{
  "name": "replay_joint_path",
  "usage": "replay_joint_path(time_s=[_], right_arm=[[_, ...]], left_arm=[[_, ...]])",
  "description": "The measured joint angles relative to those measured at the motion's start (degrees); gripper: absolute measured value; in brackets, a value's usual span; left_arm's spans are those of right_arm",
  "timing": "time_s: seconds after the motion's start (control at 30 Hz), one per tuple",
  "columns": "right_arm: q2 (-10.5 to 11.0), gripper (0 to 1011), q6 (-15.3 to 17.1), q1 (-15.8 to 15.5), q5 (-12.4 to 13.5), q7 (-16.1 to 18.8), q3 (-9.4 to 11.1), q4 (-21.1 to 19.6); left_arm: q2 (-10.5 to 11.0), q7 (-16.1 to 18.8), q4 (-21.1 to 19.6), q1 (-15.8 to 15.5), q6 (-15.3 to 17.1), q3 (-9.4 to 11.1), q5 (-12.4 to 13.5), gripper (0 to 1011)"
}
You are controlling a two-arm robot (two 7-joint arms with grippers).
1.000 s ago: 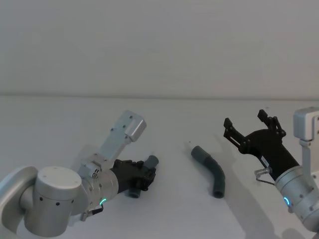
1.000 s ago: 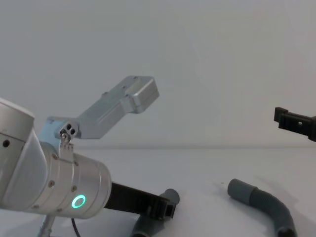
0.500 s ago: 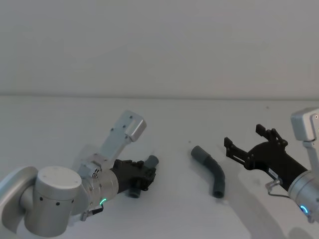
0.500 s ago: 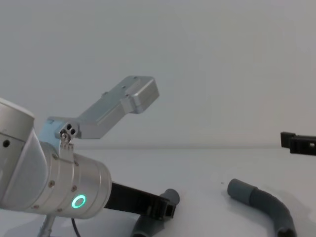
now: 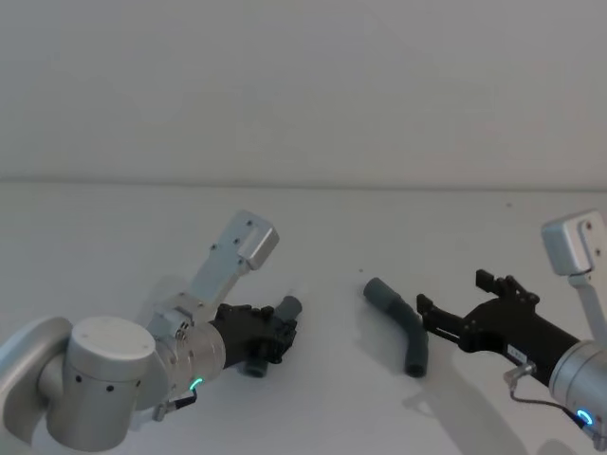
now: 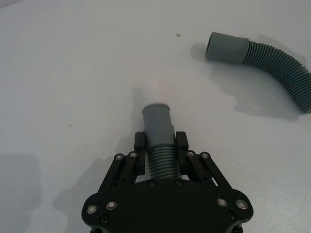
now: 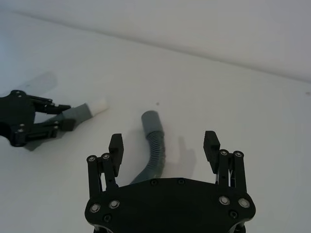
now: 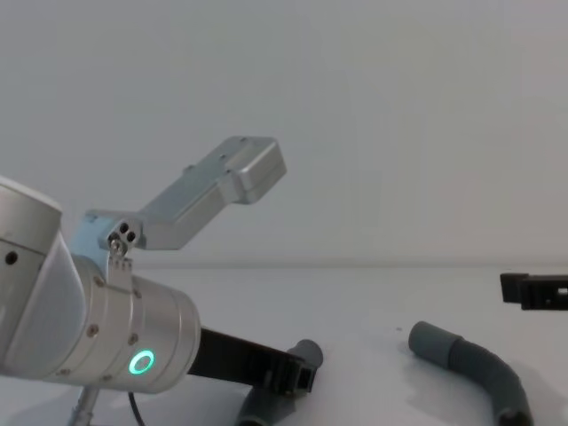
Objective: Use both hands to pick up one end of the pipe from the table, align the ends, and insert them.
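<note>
My left gripper [image 5: 277, 332] rests low on the white table [image 5: 104, 237], shut on the ribbed part of one dark-grey pipe piece [image 6: 158, 127]. That piece's narrow end carries a white tip [image 7: 99, 105]. The other pipe piece [image 5: 403, 327] lies curved on the table to the right, its wider smooth cuff [image 6: 226, 47] pointing away from me. My right gripper [image 5: 453, 294] hovers open just right of that piece's bend. In the right wrist view the lying pipe piece [image 7: 154, 145] runs between and beyond the spread fingers [image 7: 115, 145]. A right finger [image 8: 532, 291] enters the chest view above the pipe piece [image 8: 475, 368].
The silver bracket [image 5: 242, 248] of the left wrist camera sticks up above the left gripper. A pale wall rises behind the table's far edge [image 5: 303, 185]. Bare table surface lies between the two pipe pieces.
My right gripper has come down and moved left, from high at the right toward the lying pipe piece, still open. The left gripper and its pipe piece have not moved.
</note>
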Motion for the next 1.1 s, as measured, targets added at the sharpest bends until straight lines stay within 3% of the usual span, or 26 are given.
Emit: replay_joint_path(time_s=[0.47,1.1], right_arm=[[-3.58,1000,5.00,0.41,-0.14,-2.99,-1.85,-0.47],[-7.64,1000,4.34,4.07,-3.36,-5.48,-4.72,6.04]], left_arm=[[0.00,0.00,0.00,0.00,0.00,0.00,0.00,349],[0.00,0.01,0.00,0.00,0.00,0.00,0.00,349]])
